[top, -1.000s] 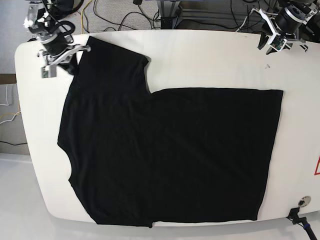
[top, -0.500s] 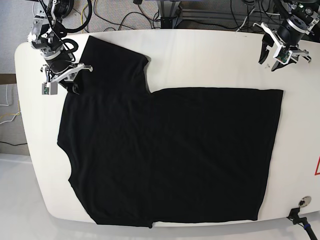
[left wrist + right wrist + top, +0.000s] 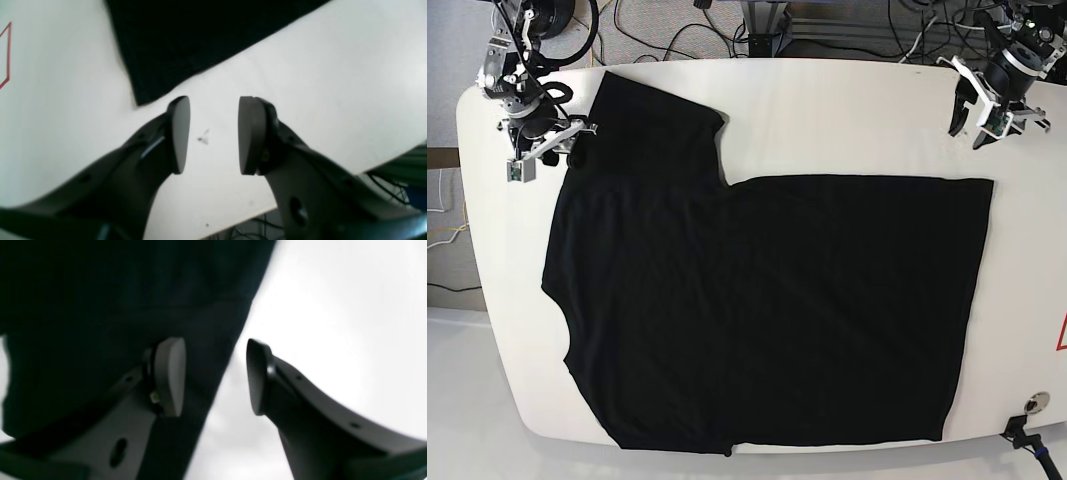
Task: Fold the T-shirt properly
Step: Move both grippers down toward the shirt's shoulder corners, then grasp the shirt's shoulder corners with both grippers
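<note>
Going by the base view, right tool [image 3: 563, 160] parted and empty over the edge of the T-shirt [image 3: 767, 310], spread across the surface [image 3: 847, 110]; probably little folded, most folds left. Left tool [image 3: 972, 138] parted, empty, beyond the shirt's corner.

Open white tabletop [image 3: 847, 110] between the two grippers along the far edge, passable. Left gripper [image 3: 213, 135]: bare surface between fingers. Right gripper [image 3: 215, 376]: T-shirt [image 3: 206, 326] edge runs between fingers, bare surface beside it. Cables [image 3: 847, 45] past far edge.
</note>
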You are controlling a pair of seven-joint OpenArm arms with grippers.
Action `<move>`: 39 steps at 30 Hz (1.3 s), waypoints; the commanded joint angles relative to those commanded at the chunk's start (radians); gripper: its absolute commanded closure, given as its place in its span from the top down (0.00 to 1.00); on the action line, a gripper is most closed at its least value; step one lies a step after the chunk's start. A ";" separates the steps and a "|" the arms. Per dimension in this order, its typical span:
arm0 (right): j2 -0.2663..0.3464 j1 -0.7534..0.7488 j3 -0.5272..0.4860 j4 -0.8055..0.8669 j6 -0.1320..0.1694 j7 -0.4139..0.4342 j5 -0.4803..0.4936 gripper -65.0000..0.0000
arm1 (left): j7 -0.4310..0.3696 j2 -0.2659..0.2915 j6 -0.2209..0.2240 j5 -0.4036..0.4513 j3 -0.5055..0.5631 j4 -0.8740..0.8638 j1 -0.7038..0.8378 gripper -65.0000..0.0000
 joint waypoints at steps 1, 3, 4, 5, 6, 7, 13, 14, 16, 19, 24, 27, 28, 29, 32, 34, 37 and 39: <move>0.000 -0.005 0.003 -0.008 0.000 -0.002 -0.003 0.46 | 0.004 0.000 -0.001 -0.006 0.000 0.001 -0.001 0.33; -0.007 -0.014 0.005 -0.026 -0.002 -0.004 -0.005 0.48 | 0.014 0.000 -0.004 -0.033 0.004 -0.003 -0.007 0.33; -0.010 -0.021 0.005 -0.031 -0.003 -0.003 -0.006 0.48 | 0.010 0.000 -0.006 -0.046 0.006 -0.007 -0.012 0.32; -0.013 -0.025 0.001 -0.038 -0.001 -0.006 -0.009 0.49 | 0.019 0.000 -0.006 -0.062 0.006 -0.013 -0.016 0.32; -0.017 -0.035 -0.006 -0.037 -0.003 -0.007 -0.019 0.49 | 0.022 0.000 -0.010 -0.080 0.009 -0.022 -0.026 0.32; -0.019 -0.045 -0.016 -0.036 -0.003 -0.008 -0.032 0.48 | 0.032 0.002 -0.016 -0.099 0.009 -0.031 -0.035 0.32; -0.035 -0.075 -0.091 -0.021 -0.009 -0.012 -0.135 0.47 | 0.155 0.013 -0.039 -0.187 0.017 -0.100 -0.126 0.30; -0.035 -0.077 -0.100 -0.022 -0.009 -0.013 -0.144 0.47 | 0.171 0.014 -0.041 -0.191 0.017 -0.105 -0.137 0.30; -0.033 -0.083 -0.106 -0.019 -0.011 -0.016 -0.149 0.47 | 0.186 0.016 -0.045 -0.193 0.020 -0.113 -0.150 0.29; -0.032 -0.082 -0.106 -0.013 -0.013 -0.023 -0.144 0.46 | 0.194 0.016 -0.050 -0.187 0.021 -0.128 -0.172 0.28; -0.033 -0.017 -0.096 -0.047 0.017 0.016 -0.146 0.47 | 0.198 0.019 -0.039 -0.195 0.015 -0.115 -0.160 0.30; -0.035 0.037 -0.093 -0.092 0.035 0.008 -0.142 0.47 | 0.196 0.018 -0.040 -0.195 0.014 -0.116 -0.164 0.31; -0.035 0.053 -0.097 -0.103 0.038 0.003 -0.144 0.47 | 0.200 0.016 -0.040 -0.196 0.012 -0.117 -0.165 0.31; -0.034 0.064 -0.094 -0.111 0.036 -0.002 -0.141 0.47 | 0.197 0.017 -0.040 -0.194 0.011 -0.112 -0.165 0.31; -0.035 0.089 -0.097 -0.125 0.032 -0.010 -0.141 0.47 | 0.198 0.016 -0.038 -0.194 0.009 -0.115 -0.168 0.31; -0.037 0.095 -0.098 -0.122 0.030 -0.013 -0.142 0.46 | 0.202 0.019 -0.038 -0.196 0.004 -0.115 -0.169 0.31; -0.040 0.085 -0.096 -0.100 0.038 -0.024 -0.146 0.35 | 0.204 0.015 -0.039 -0.198 -0.013 -0.122 -0.175 0.32; -0.038 0.071 -0.093 -0.073 0.051 -0.040 -0.150 0.13 | 0.208 0.003 -0.038 -0.193 -0.022 -0.129 -0.181 0.32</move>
